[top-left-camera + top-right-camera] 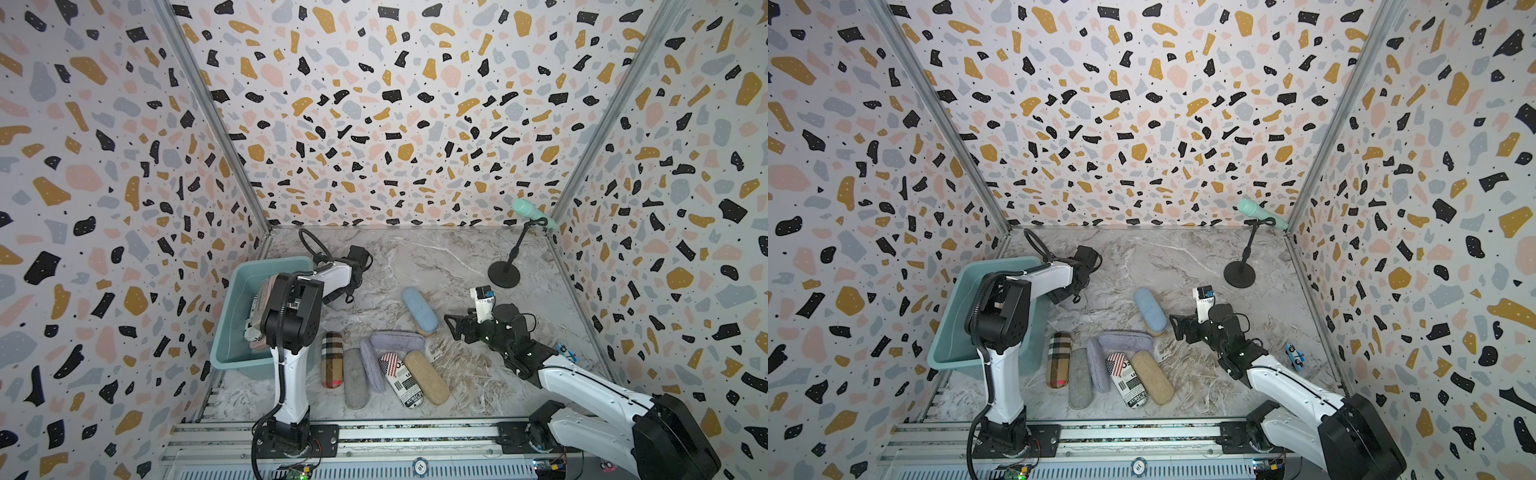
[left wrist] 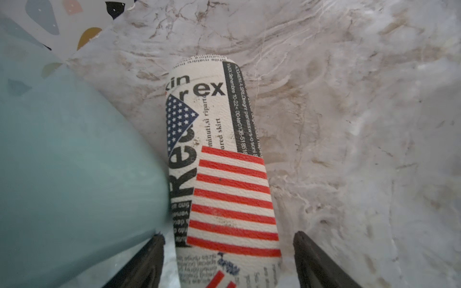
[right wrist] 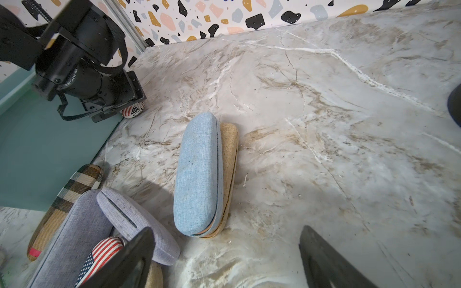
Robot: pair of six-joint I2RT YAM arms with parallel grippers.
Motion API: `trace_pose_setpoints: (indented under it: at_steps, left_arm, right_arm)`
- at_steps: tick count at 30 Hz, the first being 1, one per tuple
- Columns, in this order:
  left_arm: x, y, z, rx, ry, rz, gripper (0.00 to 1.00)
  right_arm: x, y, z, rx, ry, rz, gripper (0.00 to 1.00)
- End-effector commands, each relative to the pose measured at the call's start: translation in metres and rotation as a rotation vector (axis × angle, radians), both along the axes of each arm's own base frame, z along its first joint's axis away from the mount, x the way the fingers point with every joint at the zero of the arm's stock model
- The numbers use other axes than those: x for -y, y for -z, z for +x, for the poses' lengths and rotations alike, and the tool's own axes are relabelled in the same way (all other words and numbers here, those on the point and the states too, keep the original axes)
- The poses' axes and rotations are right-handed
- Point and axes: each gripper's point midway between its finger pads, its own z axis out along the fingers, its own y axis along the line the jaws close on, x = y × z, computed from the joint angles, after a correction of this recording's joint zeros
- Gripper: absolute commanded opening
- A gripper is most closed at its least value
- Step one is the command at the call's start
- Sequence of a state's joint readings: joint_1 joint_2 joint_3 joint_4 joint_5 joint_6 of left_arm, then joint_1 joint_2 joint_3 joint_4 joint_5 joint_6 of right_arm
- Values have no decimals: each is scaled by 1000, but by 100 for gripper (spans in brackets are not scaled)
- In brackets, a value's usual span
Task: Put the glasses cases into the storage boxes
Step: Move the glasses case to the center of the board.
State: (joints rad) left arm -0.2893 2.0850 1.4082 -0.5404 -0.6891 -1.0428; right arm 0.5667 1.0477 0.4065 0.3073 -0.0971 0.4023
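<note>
The teal storage box stands at the left, with a few glasses cases inside, partly hidden by my left arm. Just outside its wall a newsprint flag case lies on the table. My left gripper is open astride it, with a gap on each side. My right gripper is open over bare table, close to a light blue case that rests on a tan one. In both top views, plaid, grey, lavender, newsprint and tan cases lie near the front.
A mint microphone on a black stand is at the back right. A small blue toy car lies by the right wall. A metal rail runs along the front edge. Patterned walls close in three sides.
</note>
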Motion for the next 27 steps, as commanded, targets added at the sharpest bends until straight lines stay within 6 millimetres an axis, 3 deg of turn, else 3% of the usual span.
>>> trace_pose_setpoints:
  at_steps: [1, 14, 19, 24, 27]
  left_arm:
    - [-12, 4, 2, -3, -17, 21, 78]
    - [-16, 20, 9, -50, 18, 14, 76]
    - [-8, 20, 9, -33, 70, -4, 62]
    - [5, 15, 6, -47, 142, -6, 60]
    - [24, 5, 4, -34, 207, -4, 60]
  right_arm:
    - [1, -4, 0, 20, 1, 12, 91]
    - [5, -2, 1, 17, 19, 9, 90]
    - [7, -1, 0, 12, 30, 12, 89]
    - [11, -5, 0, 26, 51, 20, 89]
    - [13, -6, 0, 31, 60, 22, 89]
